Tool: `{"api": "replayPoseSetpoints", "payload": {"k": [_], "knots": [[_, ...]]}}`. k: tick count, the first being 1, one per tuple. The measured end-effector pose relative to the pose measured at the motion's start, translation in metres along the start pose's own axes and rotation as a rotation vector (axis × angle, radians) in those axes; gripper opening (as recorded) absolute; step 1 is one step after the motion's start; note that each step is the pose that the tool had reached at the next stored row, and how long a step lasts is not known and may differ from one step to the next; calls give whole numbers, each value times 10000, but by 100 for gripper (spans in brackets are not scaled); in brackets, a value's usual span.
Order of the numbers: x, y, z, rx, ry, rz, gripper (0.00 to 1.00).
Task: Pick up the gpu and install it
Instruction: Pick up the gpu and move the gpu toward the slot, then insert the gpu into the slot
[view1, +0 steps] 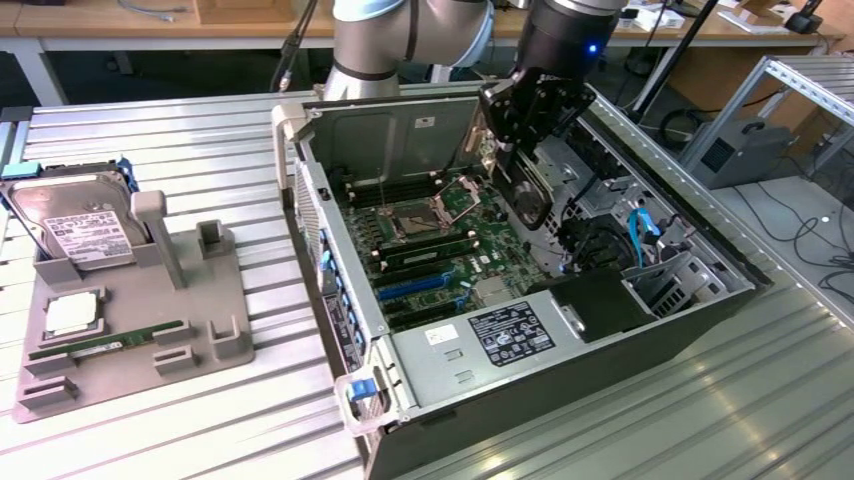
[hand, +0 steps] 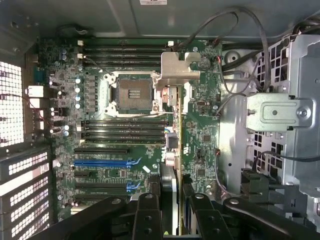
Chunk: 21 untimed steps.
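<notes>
On a ribbed aluminium workbench (view1: 174, 140), an open computer case (view1: 441, 400) lies on its side, its green motherboard (view1: 427, 250) exposed. The arm's gripper (view1: 523, 170) is clamped on the gpu (view1: 531, 210), holding the card on edge over the board beside the empty processor socket (hand: 131, 95). In the wrist view its silver bracket (hand: 177, 70) shows beyond the black fingers (hand: 147, 212). On the exterior view's left, a grey fixture (view1: 214, 330) carries a hard drive (view1: 87, 230) and a RAM stick (view1: 107, 345)
</notes>
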<state>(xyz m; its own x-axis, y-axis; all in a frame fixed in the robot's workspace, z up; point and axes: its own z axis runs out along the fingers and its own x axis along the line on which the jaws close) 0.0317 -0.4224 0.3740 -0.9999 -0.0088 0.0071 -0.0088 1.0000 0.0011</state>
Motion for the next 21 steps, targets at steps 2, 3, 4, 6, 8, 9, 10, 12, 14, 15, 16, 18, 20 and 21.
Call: {"api": "replayPoseSetpoints", "payload": {"k": [2, 3, 4, 6, 8, 9, 10, 12, 14, 15, 16, 18, 20, 21], "knots": [[0, 0, 0, -1, 0, -1, 27], [0, 0, 0, 0, 0, 0, 27], [0, 0, 0, 0, 0, 0, 27], [0, 0, 0, 0, 0, 0, 27], [0, 0, 0, 0, 0, 0, 27], [0, 0, 0, 0, 0, 0, 27], [0, 0, 0, -1, 0, 0, 27], [0, 0, 0, 0, 0, -39, 27], [0, 0, 0, 1, 0, -128, 27], [0, 0, 0, 2, 0, -252, 27], [0, 0, 0, 2, 0, -354, 27], [0, 0, 0, 4, 1, -658, 27], [0, 0, 0, 6, 1, -928, 27], [0, 0, 0, 7, 1, -1035, 27]]}}
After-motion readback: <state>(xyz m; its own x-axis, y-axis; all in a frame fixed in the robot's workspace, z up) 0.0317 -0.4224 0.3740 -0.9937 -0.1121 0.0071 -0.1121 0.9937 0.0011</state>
